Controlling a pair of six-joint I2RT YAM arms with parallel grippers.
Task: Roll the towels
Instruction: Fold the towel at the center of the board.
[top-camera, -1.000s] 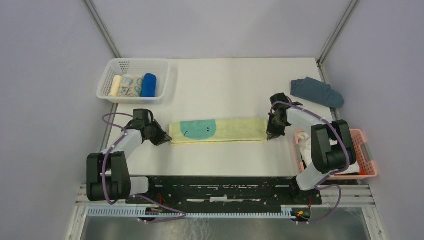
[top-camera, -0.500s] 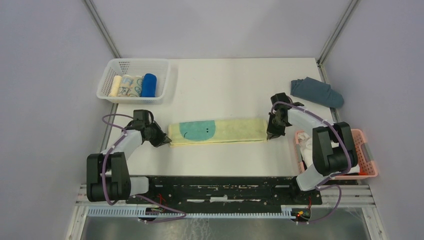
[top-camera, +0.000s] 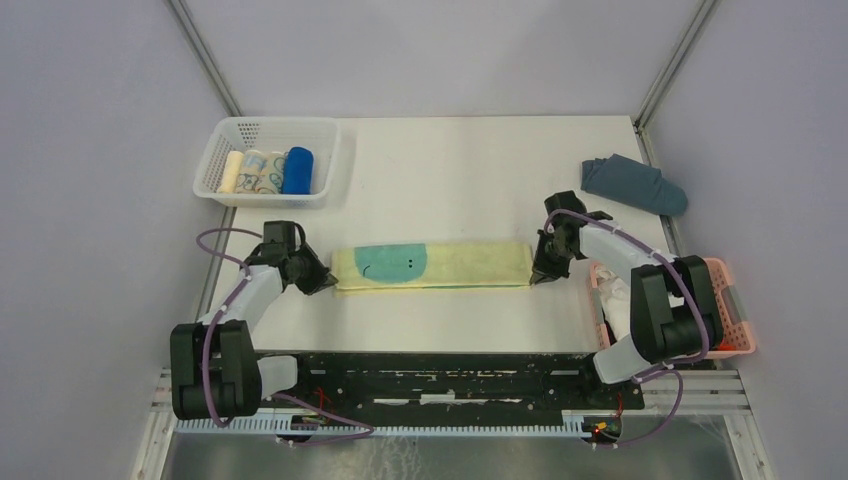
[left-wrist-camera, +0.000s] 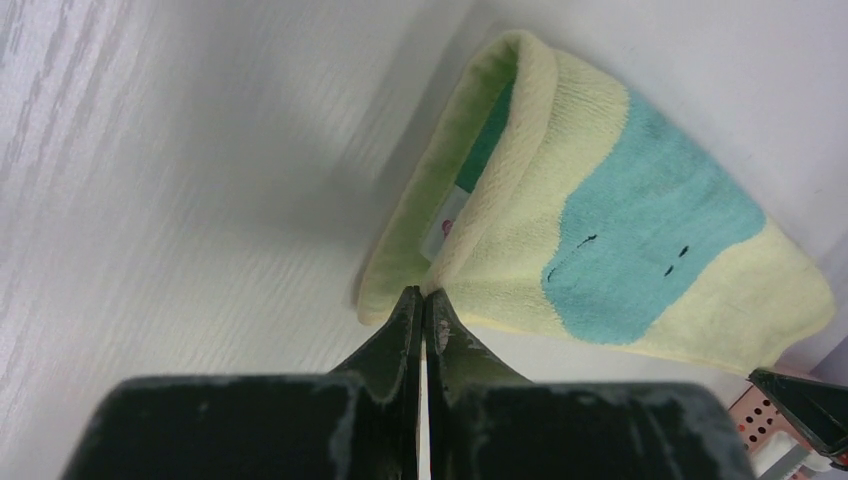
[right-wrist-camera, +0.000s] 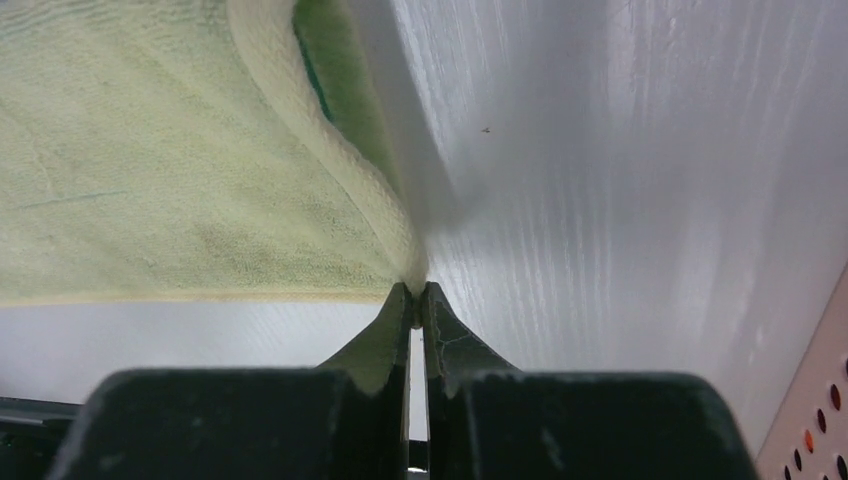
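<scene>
Pale lilac walls close in a white table (top-camera: 450, 160), and across the middle of the top view lies the yellow towel (top-camera: 470, 262). It is folded into a long, narrow strip with its teal patch (top-camera: 390, 262) toward the left. That shape suits rolling: a strip this slim winds up from one end into a tidy cylinder.

The left gripper (top-camera: 322, 281) sits at the strip's left end. In its wrist view the jaws are pressed together on the near corner, with the folded layers gaping slightly above them. The right gripper (top-camera: 540, 274) is at the opposite end, and its wrist view shows the jaws nearly together with the towel's corner drawn to a point between the tips. It looks like a light pinch, though how firm it is cannot be told. Holding both ends at once probably serves to pull the strip taut and straight so that no wrinkle gets wound in.

At the upper left a white basket (top-camera: 215, 150) holds the blue towel (top-camera: 297, 170), already rolled and lying beside three paler rolls (top-camera: 250, 172), so finished rolls evidently go there. A slate cloth (top-camera: 635, 183) lies crumpled at the upper right. A pink basket (top-camera: 735, 300) sits at the right edge, behind the right arm.
</scene>
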